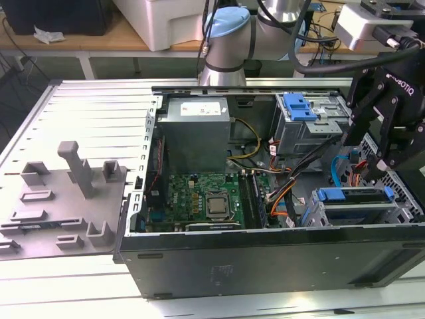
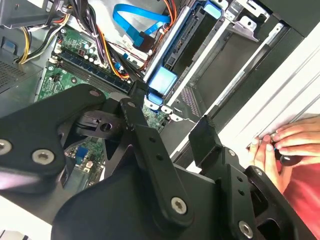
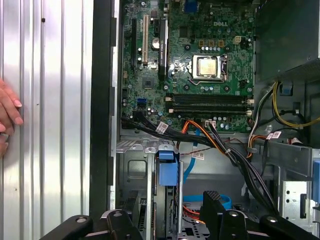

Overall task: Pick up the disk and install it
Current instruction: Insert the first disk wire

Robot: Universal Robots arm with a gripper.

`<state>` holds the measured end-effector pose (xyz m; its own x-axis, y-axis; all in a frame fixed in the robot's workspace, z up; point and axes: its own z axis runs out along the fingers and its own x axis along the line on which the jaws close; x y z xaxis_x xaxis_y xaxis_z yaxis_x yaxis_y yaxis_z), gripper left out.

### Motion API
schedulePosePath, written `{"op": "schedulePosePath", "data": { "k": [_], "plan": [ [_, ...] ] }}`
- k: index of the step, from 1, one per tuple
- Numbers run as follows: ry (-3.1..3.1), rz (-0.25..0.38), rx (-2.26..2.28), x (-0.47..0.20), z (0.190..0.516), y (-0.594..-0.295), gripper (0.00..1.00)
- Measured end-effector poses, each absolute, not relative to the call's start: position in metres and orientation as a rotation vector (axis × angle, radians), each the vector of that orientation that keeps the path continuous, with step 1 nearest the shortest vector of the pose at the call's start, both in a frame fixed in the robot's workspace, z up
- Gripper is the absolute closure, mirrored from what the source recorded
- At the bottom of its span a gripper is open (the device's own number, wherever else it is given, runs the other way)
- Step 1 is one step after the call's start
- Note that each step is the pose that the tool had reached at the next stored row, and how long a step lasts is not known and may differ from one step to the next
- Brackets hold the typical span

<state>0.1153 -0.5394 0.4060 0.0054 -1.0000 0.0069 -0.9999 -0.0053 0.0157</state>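
Note:
The disk [image 1: 355, 197] sits edge-up in the grey drive cage at the front corner of the open computer case on the exterior view's right, its blue carrier bracket [image 1: 332, 195] on top. The bracket's blue tab [image 2: 162, 80] also shows in both wrist views [image 3: 167, 170]. My black gripper [image 1: 368, 153] hangs just above and behind the disk. Its fingers [image 2: 135, 105] are spread apart, so the gripper [image 2: 170, 117] is open with nothing held. In the first wrist view the gripper [image 3: 165, 210] straddles the disk's slot.
A second drive cage with a blue latch piece [image 1: 299, 106] stands further back. Bundled cables [image 1: 292, 179] run between the cages and the motherboard [image 1: 206, 196]. A person's hand [image 2: 285, 145] rests on the table beside the case. A grey fixture [image 1: 66, 199] lies at the exterior view's left.

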Motion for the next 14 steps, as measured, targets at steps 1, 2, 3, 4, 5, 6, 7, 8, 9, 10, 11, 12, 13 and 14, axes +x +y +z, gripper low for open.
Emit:
{"op": "schedulePosePath", "data": {
  "k": [1,2,3,4,5,6,7,8,9,10,11,12,13,14],
  "plan": [
    [-2.204,-0.009,2.216,0.115,0.406,-0.539,0.38],
    [-2.204,-0.010,2.216,0.115,0.406,-0.539,0.38],
    [-2.204,-0.009,2.216,0.115,0.406,-0.539,0.38],
    [-2.203,-0.007,2.215,0.115,0.406,-0.538,0.38],
    [-2.202,-0.005,2.214,0.115,0.406,-0.536,0.38],
    [-2.199,0.002,2.211,0.115,0.406,-0.534,0.38],
    [-2.195,0.011,2.206,0.116,0.406,-0.533,0.38],
    [-2.189,0.024,2.200,0.117,0.406,-0.532,0.38],
    [-2.183,0.039,2.191,0.122,0.406,-0.530,0.38],
    [-2.186,0.048,2.179,0.127,0.406,-0.530,0.38],
    [-2.191,0.052,2.169,0.130,0.406,-0.529,0.38],
    [-2.195,0.054,2.162,0.131,0.406,-0.529,0.38],
    [-2.200,0.056,2.155,0.132,0.406,-0.529,0.38],
    [-2.208,0.058,2.144,0.134,0.406,-0.529,0.38]
  ]
}}
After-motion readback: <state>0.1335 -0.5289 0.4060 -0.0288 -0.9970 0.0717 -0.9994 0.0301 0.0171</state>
